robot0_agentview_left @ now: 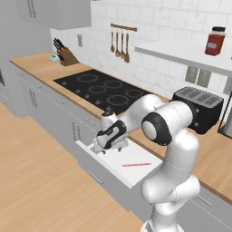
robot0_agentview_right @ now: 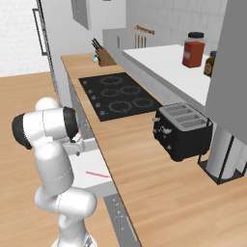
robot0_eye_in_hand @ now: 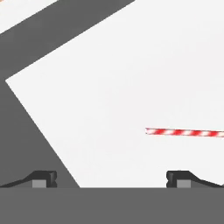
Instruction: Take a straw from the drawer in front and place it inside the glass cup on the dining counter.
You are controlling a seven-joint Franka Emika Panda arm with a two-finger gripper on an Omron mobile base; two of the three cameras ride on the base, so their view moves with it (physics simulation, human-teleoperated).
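**One straw waits in the opened drawer**

One straw (robot0_agentview_left: 136, 164) is seen lying flat on the white floor of the drawer (robot0_agentview_left: 113, 174), which is pulled out from under the table (robot0_agentview_right: 144, 159) so that its inside can be reached from above. The gripper (robot0_agentview_left: 110, 146) is held low over the drawer's far end, beside the straw and not touching it. Its jaws are spread wide, with nothing between them, presumably to straddle the straw. In the hand view the straw (robot0_eye_in_hand: 183, 132) is offset to one side.
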